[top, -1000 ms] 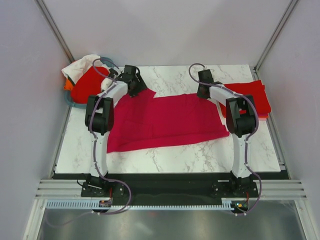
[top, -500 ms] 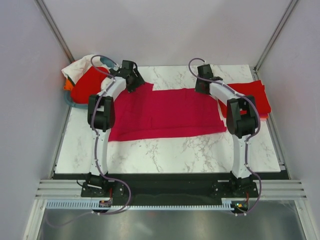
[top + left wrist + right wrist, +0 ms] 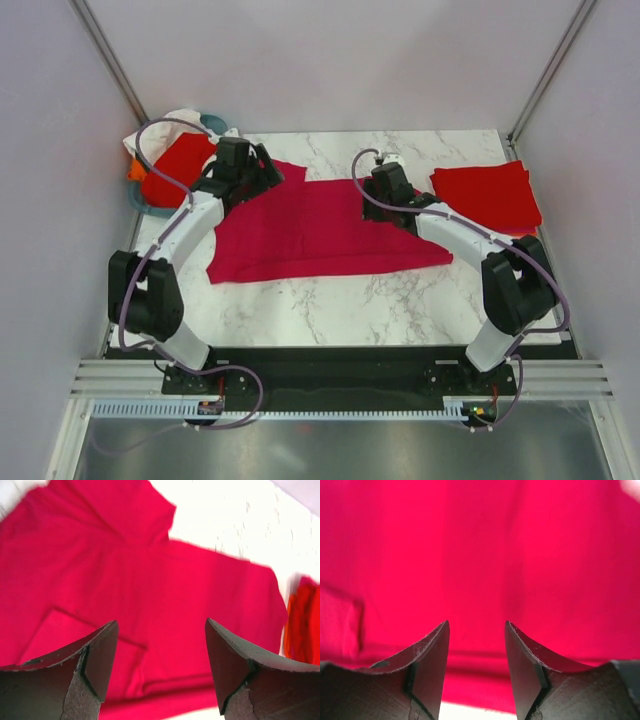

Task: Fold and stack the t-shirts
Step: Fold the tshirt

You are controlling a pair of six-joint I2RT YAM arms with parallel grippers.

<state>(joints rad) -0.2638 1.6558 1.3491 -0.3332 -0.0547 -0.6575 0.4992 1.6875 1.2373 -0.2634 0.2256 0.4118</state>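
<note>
Crimson shirt (image 3: 330, 225) lay flat mid-table, long axis left to right, parallel to the near edge of the table (image 3: 350, 295). It looked partly folded into a wide band.

Left gripper (image 3: 161, 625) hung over the shirt's far-left end, by the sleeve. Its jaws were apart and nothing was between them. Right gripper (image 3: 476, 626) hung over the far edge, right of centre, also unclenched and empty, with cloth directly below.

Judgement: the shirt lay under both grippers. Each arm was nearer its own end, so a crosswise fold would suit both.

Folded red shirt (image 3: 487, 195) sat at the far-right corner. Another red shirt (image 3: 175, 165) was heaped by the far-left corner.

No brand, label or writing was readable.
</note>
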